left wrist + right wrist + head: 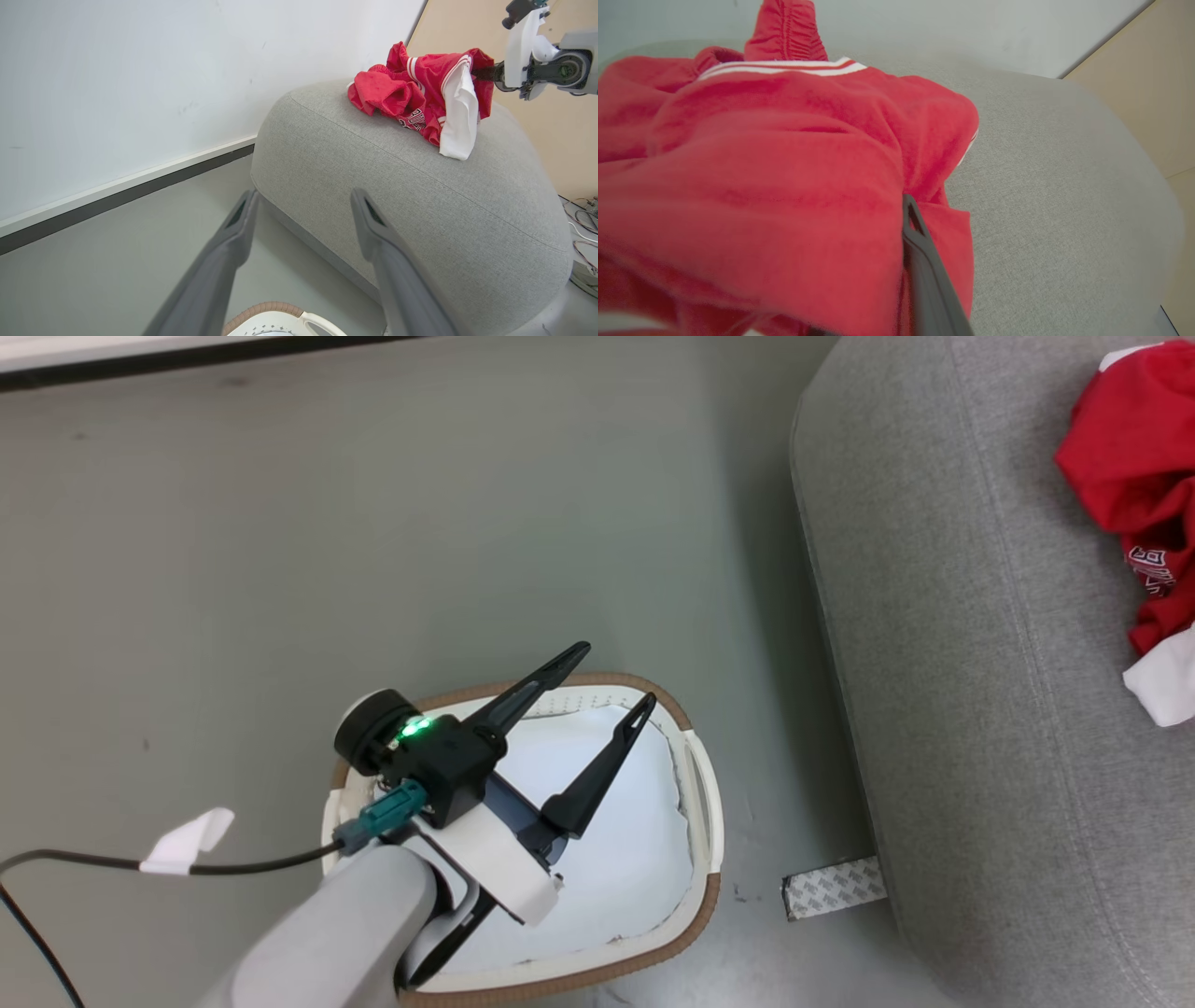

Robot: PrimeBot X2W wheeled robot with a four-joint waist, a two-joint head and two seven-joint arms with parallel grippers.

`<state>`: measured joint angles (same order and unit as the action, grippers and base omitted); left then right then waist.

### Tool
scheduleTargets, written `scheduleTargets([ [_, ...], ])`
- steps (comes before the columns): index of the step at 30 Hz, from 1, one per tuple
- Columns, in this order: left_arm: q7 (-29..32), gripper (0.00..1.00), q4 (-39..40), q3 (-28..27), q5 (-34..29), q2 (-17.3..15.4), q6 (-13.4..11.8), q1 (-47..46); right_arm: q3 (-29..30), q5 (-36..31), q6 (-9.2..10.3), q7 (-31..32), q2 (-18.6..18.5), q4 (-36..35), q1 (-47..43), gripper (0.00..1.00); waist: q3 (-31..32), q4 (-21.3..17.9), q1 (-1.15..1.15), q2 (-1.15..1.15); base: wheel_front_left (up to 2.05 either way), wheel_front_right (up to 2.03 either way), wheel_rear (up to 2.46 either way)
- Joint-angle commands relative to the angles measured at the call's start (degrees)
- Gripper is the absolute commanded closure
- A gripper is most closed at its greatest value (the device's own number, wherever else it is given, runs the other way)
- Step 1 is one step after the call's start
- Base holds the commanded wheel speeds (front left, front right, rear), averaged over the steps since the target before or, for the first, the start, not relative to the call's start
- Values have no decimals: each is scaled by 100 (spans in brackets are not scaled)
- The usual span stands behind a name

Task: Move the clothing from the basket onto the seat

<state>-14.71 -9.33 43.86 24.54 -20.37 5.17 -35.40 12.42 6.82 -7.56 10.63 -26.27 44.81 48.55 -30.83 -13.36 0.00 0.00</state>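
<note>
left gripper [616, 674]: fingers wide, above basket [707, 896] | clothes [420, 93]: on seat [420, 196], away from basket | right gripper [483, 73]: in clothes, cannot tell fingers' state

Red clothing [420, 93] with white trim, light grey seat [420, 196], cream-white basket [707, 803] with brown rim.

Grey floor [373, 523] is seen all over; a patterned tape strip [834, 889] is stuck on it; white wall [140, 70] is edged by dark baseboard [126, 198].
</note>
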Motion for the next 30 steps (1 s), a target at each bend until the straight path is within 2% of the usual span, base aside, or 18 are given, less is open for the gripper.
scheduleTargets([
  [1, -24, 0, -49, -23, 21, 8, -9, 44, -32, 30, 15, 24, -37, 63, 52, 78, 72, -24, 0, 0, 0, 0, 0],
  [2, -28, 0, -61, -32, 13, 18, -15, 54, -55, 33, 15, 42, -41, 83, 48, 58, 111, -37, 0, 0, 0, 0, 0],
  [4, -35, 0, -87, -31, 29, 54, -17, 94, -122, 80, 15, 89, -15, 120, 33, 3, 197, -68, 0, 0, 0, 0, 0],
  [5, -39, 0, -109, -37, 41, 67, -20, 111, -185, 139, 15, 113, 18, 134, 7, 0, 248, -86, 0, 0, 0, 0, 0],
  [12, -45, 0, -295, -191, 145, 166, -91, 341, -587, 646, 15, 382, 27, 89, -261, 0, 846, -196, 0, 0, 0, 0, 0],
  [15, -45, 0, -333, -339, 204, 236, -143, 503, -897, 895, 15, 459, -96, -113, -417, 0, 1234, -201, 0, 0, 0, 0, 0],
  [23, -46, 0, -395, -938, 312, 403, -309, 1043, -1594, 1568, 15, 419, -395, -1125, -913, 0, 2152, -48, 0, 0, 0, 0, 0],
  [30, -43, 0, -470, -1677, 355, 523, -478, 1497, -1622, 2024, 15, -88, -159, -2083, -1471, 0, 2696, 266, 0, 0, 0, 0, 0],
])
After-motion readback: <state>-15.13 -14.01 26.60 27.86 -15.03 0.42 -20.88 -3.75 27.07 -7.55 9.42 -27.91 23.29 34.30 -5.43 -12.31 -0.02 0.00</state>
